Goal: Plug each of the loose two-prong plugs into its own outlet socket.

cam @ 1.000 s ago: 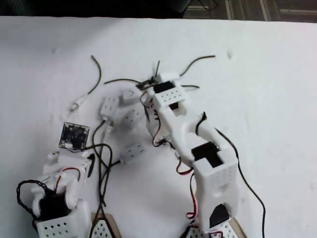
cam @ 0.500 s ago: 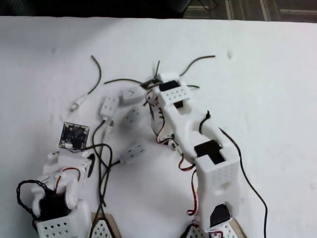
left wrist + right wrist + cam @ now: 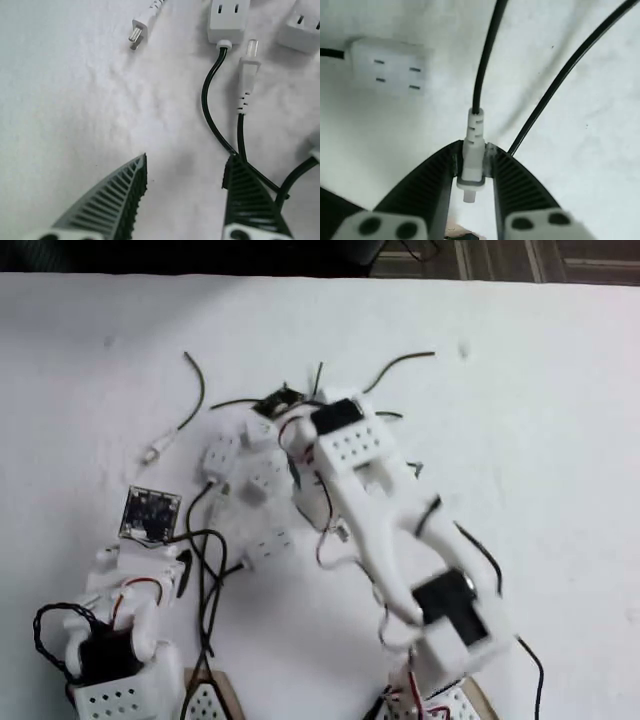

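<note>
In the right wrist view my right gripper [image 3: 473, 151] is shut on a white two-prong plug [image 3: 472, 145] by its body, its black cord running away from it. A white outlet socket [image 3: 390, 67] with two slot pairs lies just beyond. From above, the right arm [image 3: 345, 440] reaches over the cluster of white sockets [image 3: 265, 477]. My left gripper [image 3: 187, 160] stands open over bare cloth. Ahead of it lie a loose plug [image 3: 137, 29], a second plug [image 3: 247, 62] and a socket [image 3: 228, 17] on a black cord.
The table wears a white cloth [image 3: 520, 390]. Black cords [image 3: 205, 570] run from the sockets toward the arm bases. Another loose plug [image 3: 155, 452] lies left of the sockets, its cord curling away. The left arm [image 3: 130, 580] sits at the near left.
The right arm has swung left and drawn its elbow back toward its base, bringing its wrist closer over the sockets. The left arm has not moved.
</note>
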You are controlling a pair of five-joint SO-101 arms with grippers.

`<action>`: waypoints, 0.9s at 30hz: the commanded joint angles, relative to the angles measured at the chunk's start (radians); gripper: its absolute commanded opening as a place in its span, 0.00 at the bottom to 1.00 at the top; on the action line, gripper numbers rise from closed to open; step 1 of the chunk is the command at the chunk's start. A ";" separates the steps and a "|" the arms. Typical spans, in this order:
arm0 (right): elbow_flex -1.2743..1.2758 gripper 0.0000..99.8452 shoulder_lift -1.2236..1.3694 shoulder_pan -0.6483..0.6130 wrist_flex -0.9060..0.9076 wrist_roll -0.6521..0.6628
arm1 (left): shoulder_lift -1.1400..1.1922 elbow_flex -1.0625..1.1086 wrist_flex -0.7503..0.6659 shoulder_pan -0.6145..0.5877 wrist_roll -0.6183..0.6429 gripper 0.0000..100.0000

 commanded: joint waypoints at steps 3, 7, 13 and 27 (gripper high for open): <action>0.163 0.02 -0.407 -0.111 -0.013 -0.002 | -0.008 -0.014 -0.029 -0.008 0.006 0.25; 0.270 0.02 -0.648 -0.127 -0.065 -0.002 | -0.008 -0.057 -0.106 -0.007 0.069 0.25; 0.402 0.02 -0.894 -0.128 -0.122 -0.057 | -0.008 -0.170 -0.195 0.028 0.238 0.25; 0.683 0.02 -1.303 -0.266 -0.300 -0.091 | -0.008 -0.439 -0.152 0.392 0.407 0.02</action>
